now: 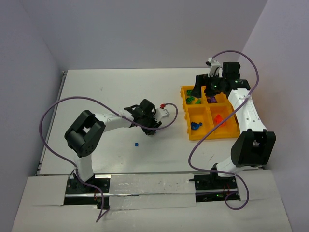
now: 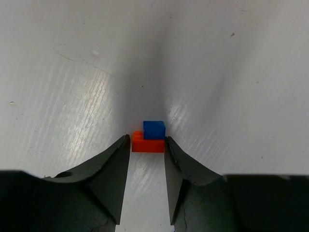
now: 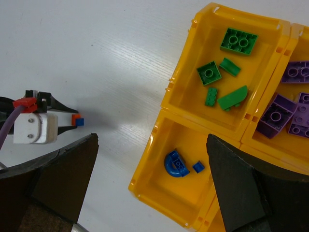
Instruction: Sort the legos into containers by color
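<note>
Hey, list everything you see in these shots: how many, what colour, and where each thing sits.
tray: one, yellow-orange, four compartments, right side of table
green legos: five, green, far left compartment
purple legos: at least three, purple, far right compartment, partly cut off
blue legos: two, blue, near left compartment
orange legos: count unclear, orange-red, near right compartment
stacked piece: one, blue on orange, mid-table
loose piece: one, blue, on table, left of centre
left gripper: one, black, jaws flanking stacked piece, contact unclear
right gripper: one, black, open, above tray
</note>
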